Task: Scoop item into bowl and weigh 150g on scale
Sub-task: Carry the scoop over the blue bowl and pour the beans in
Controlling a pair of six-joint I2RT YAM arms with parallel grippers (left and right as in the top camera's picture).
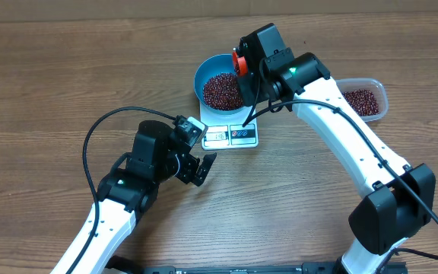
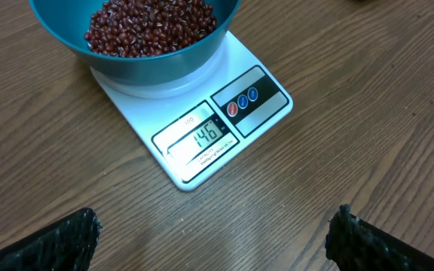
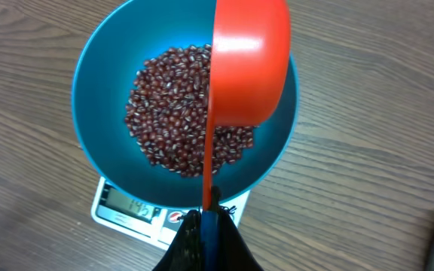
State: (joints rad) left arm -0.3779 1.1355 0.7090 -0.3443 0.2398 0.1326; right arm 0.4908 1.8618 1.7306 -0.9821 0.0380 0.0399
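At the centre of the table [image 1: 67, 68], the blue bowl [image 1: 197, 80] sits on the white scale [image 1: 251, 137] and carries a heap of red-brown beans [image 1: 223, 91]. Weighing in the bowl lets the reading follow each addition.

Right fingers [image 3: 179, 252]: closed on the handle of a red scoop [image 3: 251, 64]. The scoop is held above the bowl and turned on its side, so that anything in it would fall inside the rim. Only its back shows, so whether it holds beans cannot be told.

Left fingers [image 2: 59, 241]: spread wide and gripping nothing. They hang over the table just in front of the scale, apparently so that the wrist camera faces the display [image 2: 198, 139], which reads 146.

A clear tub [image 1: 363, 99] with more beans stands on the robot's right, near the scooping arm.

Judged stage: final topping-up. Only a small addition seems wanted, and a full scoop would likely overshoot.
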